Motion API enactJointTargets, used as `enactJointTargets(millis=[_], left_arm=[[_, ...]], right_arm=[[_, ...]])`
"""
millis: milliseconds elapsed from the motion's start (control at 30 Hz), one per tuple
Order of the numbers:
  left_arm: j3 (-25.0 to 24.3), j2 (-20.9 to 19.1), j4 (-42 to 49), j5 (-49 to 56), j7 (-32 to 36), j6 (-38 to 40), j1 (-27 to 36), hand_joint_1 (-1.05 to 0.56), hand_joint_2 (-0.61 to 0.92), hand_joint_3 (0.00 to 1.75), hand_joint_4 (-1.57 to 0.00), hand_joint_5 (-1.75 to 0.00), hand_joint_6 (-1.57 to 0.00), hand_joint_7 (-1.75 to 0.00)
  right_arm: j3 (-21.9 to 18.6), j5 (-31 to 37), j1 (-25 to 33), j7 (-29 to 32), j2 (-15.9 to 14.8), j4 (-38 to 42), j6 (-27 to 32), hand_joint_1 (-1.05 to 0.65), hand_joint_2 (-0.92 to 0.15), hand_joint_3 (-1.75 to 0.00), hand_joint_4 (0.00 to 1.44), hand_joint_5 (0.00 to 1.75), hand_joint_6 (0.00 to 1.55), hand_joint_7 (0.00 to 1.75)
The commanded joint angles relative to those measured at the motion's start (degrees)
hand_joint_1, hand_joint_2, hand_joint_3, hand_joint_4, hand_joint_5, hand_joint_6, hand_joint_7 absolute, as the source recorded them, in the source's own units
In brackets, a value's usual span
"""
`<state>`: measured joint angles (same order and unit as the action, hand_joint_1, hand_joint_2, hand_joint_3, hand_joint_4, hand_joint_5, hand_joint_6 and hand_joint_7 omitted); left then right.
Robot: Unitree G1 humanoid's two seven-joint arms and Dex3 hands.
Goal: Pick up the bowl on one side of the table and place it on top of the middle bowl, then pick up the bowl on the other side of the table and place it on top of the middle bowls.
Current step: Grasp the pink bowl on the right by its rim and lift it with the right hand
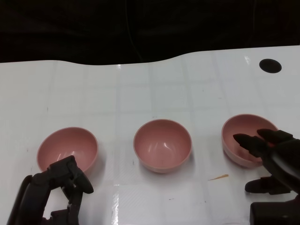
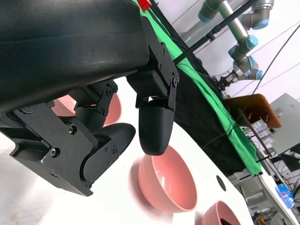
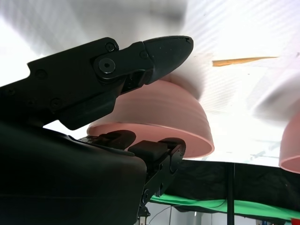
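You have three pink bowls in a row on the white surface [image 1: 140,89], roughly midway between its far and near edges. The left bowl [image 1: 68,149] sits toward the left edge, the middle bowl [image 1: 162,145] at the centre, and the right bowl [image 1: 243,139] toward the right edge; all three stand upright and well apart. The right hand [image 1: 272,159] is at the right bowl: in the right wrist view its upper fingers [image 3: 164,49] lie against the bowl's outer wall while the lower ones sit at the rim, so the wall is between them but not yet pinched. The bowl appears to rest on the surface; you cannot tell whether it is lifted. The left hand [image 1: 61,187] is near the near edge, just beside the left bowl, with fingers closed and holding nothing. A thin orange sliver [image 1: 219,177] lies between the middle and right bowls, nearer the near edge. A black round hole [image 1: 270,65] marks the far right corner.
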<state>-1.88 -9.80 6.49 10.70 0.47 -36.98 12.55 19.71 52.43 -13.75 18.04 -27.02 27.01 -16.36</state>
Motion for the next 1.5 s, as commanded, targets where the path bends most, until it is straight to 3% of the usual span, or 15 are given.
enactJointTargets(millis=[33, 633, 1067, 1233, 1500], left_arm=[[-0.29, -0.7, -1.03, -0.45, -0.4, 1.15, 0.35, -0.06, 0.43, 1.3, -0.8, -1.66, -0.77, -1.51], [-0.17, -0.6, -2.0, 0.15, 0.03, 1.24, 1.06, -0.06, 0.43, 1.33, -0.82, -1.66, -0.77, -1.51], [-0.23, -0.35, -2.97, 0.61, 0.32, 2.14, 1.48, -0.08, 0.41, 1.36, -0.81, -1.68, -0.78, -1.5], [-0.23, -0.23, -3.56, 0.54, 0.32, 2.73, 1.58, -0.07, 0.39, 1.38, -0.81, -1.67, -0.78, -1.51], [-0.22, -0.26, -3.65, 0.54, 0.33, 2.87, 1.58, -0.07, 0.38, 1.39, -0.81, -1.66, -0.78, -1.51]], right_arm=[[0.95, -0.41, -2.13, 2.27, -0.27, 2.8, -0.49, -0.84, -0.92, -0.09, 0.47, 0.06, 0.46, 0.06], [7.82, -0.83, -14.18, 10.96, 2.84, 24.13, -4.7, -0.77, -0.92, -0.07, 0.6, 0.04, 0.6, 0.04], [11.08, -0.96, -17.69, 13.56, 4.04, 30.89, -6.08, -0.72, -0.92, -0.05, 0.63, 0.03, 0.63, 0.03], [12.77, -0.4, -18.45, 16.84, 4.15, 32.94, -7.98, -0.52, -0.92, -0.03, 0.87, 0.07, 0.86, 0.05], [13.67, -0.75, -19.08, 17.93, 4.28, 34.33, -8.51, -0.51, -0.92, -0.03, 0.91, 0.06, 0.89, 0.04]])
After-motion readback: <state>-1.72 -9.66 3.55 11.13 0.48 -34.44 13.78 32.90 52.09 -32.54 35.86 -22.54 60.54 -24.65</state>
